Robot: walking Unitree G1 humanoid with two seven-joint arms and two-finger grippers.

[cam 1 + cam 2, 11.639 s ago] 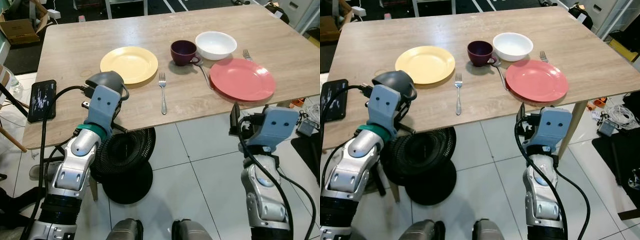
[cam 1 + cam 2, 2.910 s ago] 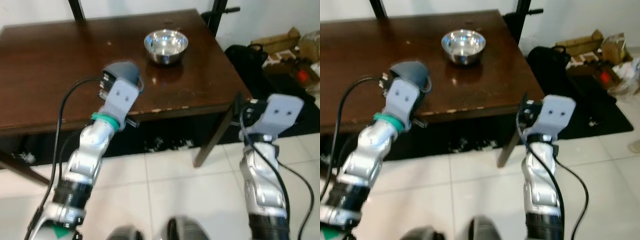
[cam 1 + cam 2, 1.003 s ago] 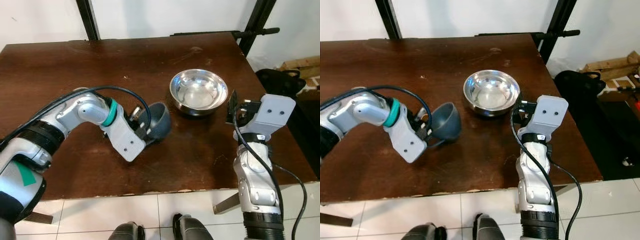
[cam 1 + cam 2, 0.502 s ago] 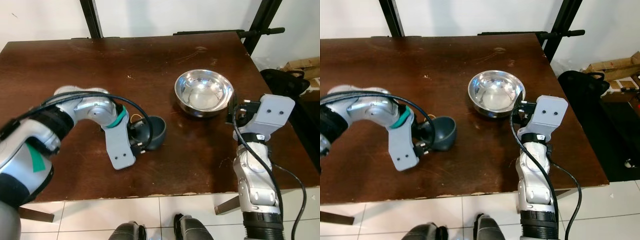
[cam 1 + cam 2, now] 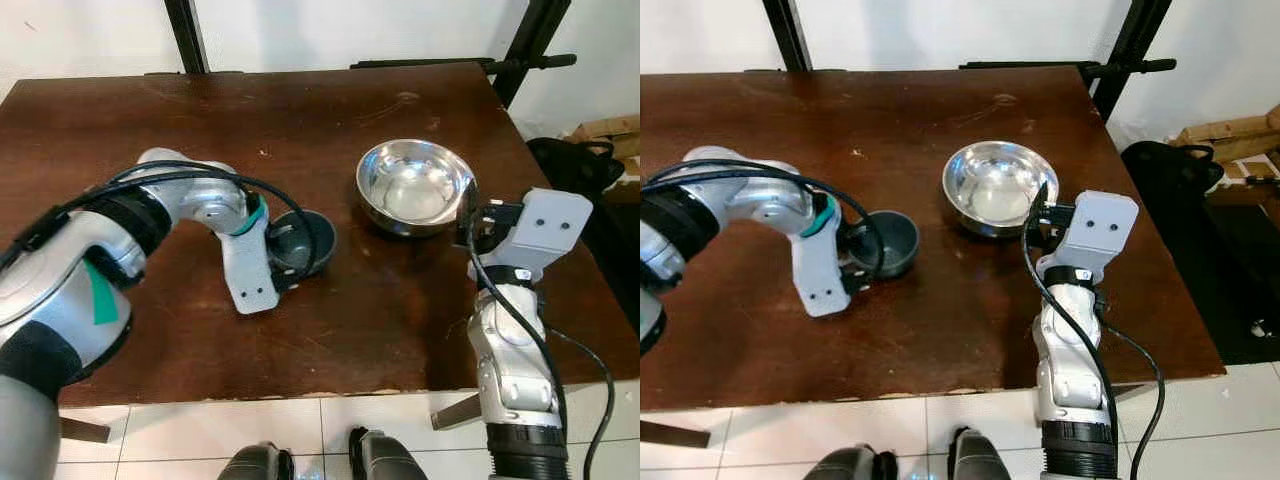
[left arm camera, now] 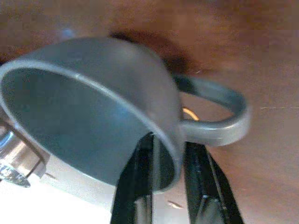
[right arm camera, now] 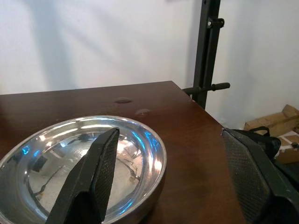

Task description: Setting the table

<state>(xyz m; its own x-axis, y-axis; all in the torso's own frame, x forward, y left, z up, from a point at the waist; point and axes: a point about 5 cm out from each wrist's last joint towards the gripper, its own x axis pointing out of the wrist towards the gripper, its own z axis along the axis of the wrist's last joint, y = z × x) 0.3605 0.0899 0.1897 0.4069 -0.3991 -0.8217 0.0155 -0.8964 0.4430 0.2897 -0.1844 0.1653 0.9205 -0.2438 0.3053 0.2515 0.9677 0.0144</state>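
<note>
Here, the left gripper (image 6: pixel 161 175) pinched the rim of a dark grey handled cup (image 5: pixel 300 243) low over the dark wooden tabletop (image 5: pixel 330 330) (shiny steel bowl (image 5: pixel 413 187) nearby); the right gripper (image 7: pixel 173 182) gaped empty.

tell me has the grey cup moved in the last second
Yes. The left gripper has lowered the grey cup from tilted to upright, left of the steel bowl.

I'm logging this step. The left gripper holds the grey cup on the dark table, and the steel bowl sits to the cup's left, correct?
Not quite: the steel bowl sits to the right of the grey cup, not its left, as the left eye view shows. The rest holds: the left gripper is shut on the cup's rim over the dark table.
</note>
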